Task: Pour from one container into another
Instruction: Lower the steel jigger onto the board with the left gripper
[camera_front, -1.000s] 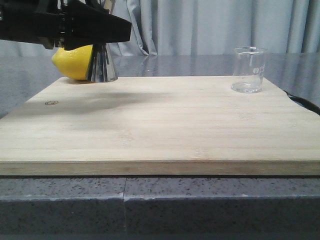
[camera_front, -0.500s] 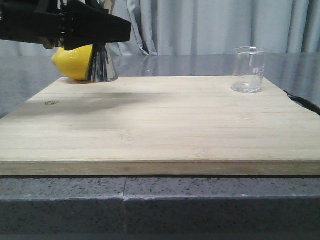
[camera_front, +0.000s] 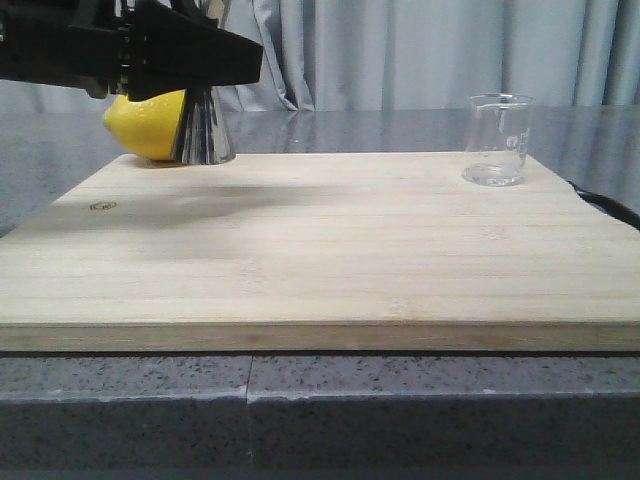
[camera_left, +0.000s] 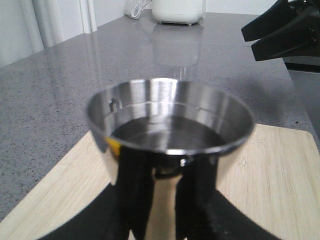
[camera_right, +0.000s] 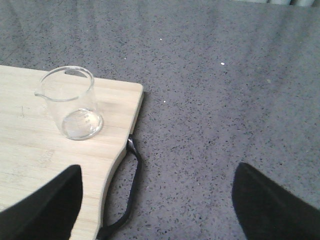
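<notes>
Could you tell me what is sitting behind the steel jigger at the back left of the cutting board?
A yellow lemon sits just behind the jigger. The jigger and the left tool cover its right and upper parts.

The left gripper (camera_front: 215, 60) is matte black and angular, its wedge-shaped fingers (camera_front: 235, 58) tapering; the right gripper (camera_right: 160, 210) shows black, blunt fingers (camera_right: 42, 210).

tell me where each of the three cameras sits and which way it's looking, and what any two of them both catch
Front view: low at the table edge, facing forward over the cutting board; the left gripper shows at the jigger beside a lemon.
Left wrist view: on the left arm, looking into the jigger's cup; dark fingers flank its stem.
Right wrist view: off the board's right side, looking forward at a slant, with the beaker at the left; right fingers spread wide.
Shared: the front and right wrist views both show the beaker.
</notes>
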